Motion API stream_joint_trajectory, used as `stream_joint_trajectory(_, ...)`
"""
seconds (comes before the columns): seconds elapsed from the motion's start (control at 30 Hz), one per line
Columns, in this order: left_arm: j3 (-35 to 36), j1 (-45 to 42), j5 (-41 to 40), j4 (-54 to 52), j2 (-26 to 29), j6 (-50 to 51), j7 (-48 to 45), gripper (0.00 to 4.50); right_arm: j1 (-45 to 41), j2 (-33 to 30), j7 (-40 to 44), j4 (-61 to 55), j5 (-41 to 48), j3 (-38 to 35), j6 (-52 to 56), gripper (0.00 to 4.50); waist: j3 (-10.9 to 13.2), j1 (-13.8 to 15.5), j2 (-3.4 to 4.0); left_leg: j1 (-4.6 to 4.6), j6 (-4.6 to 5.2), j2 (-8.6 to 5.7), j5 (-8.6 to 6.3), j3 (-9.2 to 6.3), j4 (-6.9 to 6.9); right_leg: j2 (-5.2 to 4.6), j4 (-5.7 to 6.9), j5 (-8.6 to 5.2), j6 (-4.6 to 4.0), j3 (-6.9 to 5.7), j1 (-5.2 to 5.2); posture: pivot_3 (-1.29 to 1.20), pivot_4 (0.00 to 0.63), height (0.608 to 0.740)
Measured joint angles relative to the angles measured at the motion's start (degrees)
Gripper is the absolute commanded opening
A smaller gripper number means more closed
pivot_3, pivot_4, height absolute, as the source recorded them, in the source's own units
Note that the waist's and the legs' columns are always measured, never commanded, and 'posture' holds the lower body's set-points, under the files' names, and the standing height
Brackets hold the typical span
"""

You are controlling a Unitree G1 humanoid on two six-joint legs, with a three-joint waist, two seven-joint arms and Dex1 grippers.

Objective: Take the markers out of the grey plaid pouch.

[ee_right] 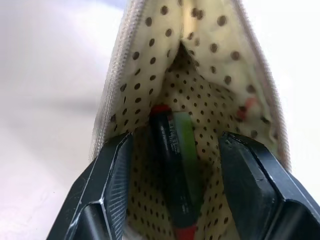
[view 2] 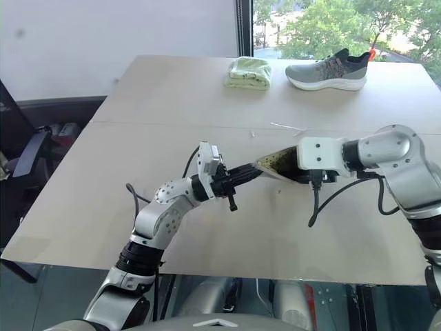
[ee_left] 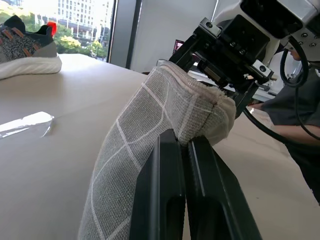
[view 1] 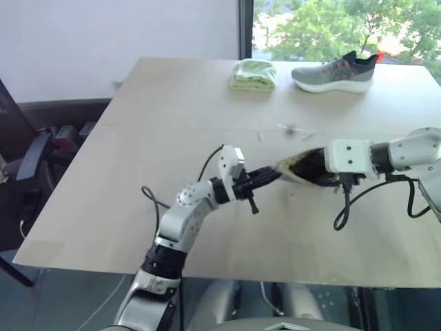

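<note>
Markers (ee_right: 172, 165) are lying deep inside the grey plaid pouch (ee_left: 150, 130), a black-barrelled one with red ends beside a green one, against the pouch's cream lining with brown dots. That pouch is being held up off the pale wooden counter (view 1: 138, 172) near its middle, well apart from the grey sneaker (view 1: 335, 73) and the folded light-green cloth (view 1: 253, 74) sitting side by side at the counter's far edge. Pressed together, the left gripper's (ee_left: 186, 150) two black fingers are pinching one fabric end of the pouch. At the pouch's open mouth, the right gripper (ee_right: 175, 150) is sitting with its fingers spread inside the opening, one on each side of the markers and not touching them. A clear plastic scrap (ee_left: 25, 124) is lying on the counter between the pouch and the sneaker.
</note>
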Motion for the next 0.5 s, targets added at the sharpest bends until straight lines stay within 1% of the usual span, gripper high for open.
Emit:
stream_joint_trajectory(0.07,0.0,0.1,-0.4,0.0,-0.4,1.0,0.0,0.00,-1.0,0.8,-0.1,2.4,-2.0,1.9,-1.5,2.74,0.0,0.0,0.00,0.00,0.00,0.00,0.00,0.01,0.01,0.00,-0.02,0.00,0.00,0.01,0.02,0.00,0.150,0.740)
stream_joint_trajectory(0.13,0.1,0.1,-1.6,0.2,-1.3,2.5,0.1,0.00,-2.3,2.1,-0.2,6.0,-5.6,5.3,-4.2,2.74,0.0,0.0,0.00,0.01,0.00,0.00,0.00,0.00,0.00,0.00,-0.02,0.00,0.00,-0.01,0.01,0.00,0.150,0.740)
stream_joint_trajectory(0.2,0.1,0.0,-1.9,1.9,-1.9,3.7,0.1,0.00,-4.6,4.2,-1.4,12.2,-11.3,10.0,-9.1,2.74,0.0,-0.1,0.00,0.04,-0.01,0.00,0.01,0.03,0.00,0.01,0.00,0.00,0.00,0.01,0.01,0.00,0.150,0.740)
stream_joint_trajectory(0.37,0.2,0.0,-1.8,3.9,-2.6,4.6,0.1,0.00,-8.7,8.0,-4.1,23.2,-18.6,14.8,-17.4,2.74,0.0,-0.3,0.00,0.06,-0.02,0.02,0.01,0.03,0.02,0.05,0.01,0.01,-0.02,0.02,0.03,0.00,0.150,0.740)
stream_joint_trajectory(0.47,0.2,-0.1,-1.6,3.9,-2.6,4.6,0.1,0.00,-10.5,9.3,-5.1,27.8,-19.8,15.4,-21.6,1.99,-0.1,-0.2,-0.08,0.12,-0.02,0.03,0.01,0.02,0.04,0.08,0.01,0.02,-0.03,0.01,0.08,0.00,0.150,0.740)
stream_joint_trajectory(0.5,0.2,-0.1,-1.6,3.9,-2.5,4.5,0.1,0.00,-10.5,9.4,-5.3,28.5,-19.8,15.1,-22.3,1.50,-0.1,-0.2,-0.08,0.12,-0.02,0.04,0.01,0.02,0.05,0.08,0.01,0.03,-0.04,0.01,0.08,0.00,0.150,0.740)
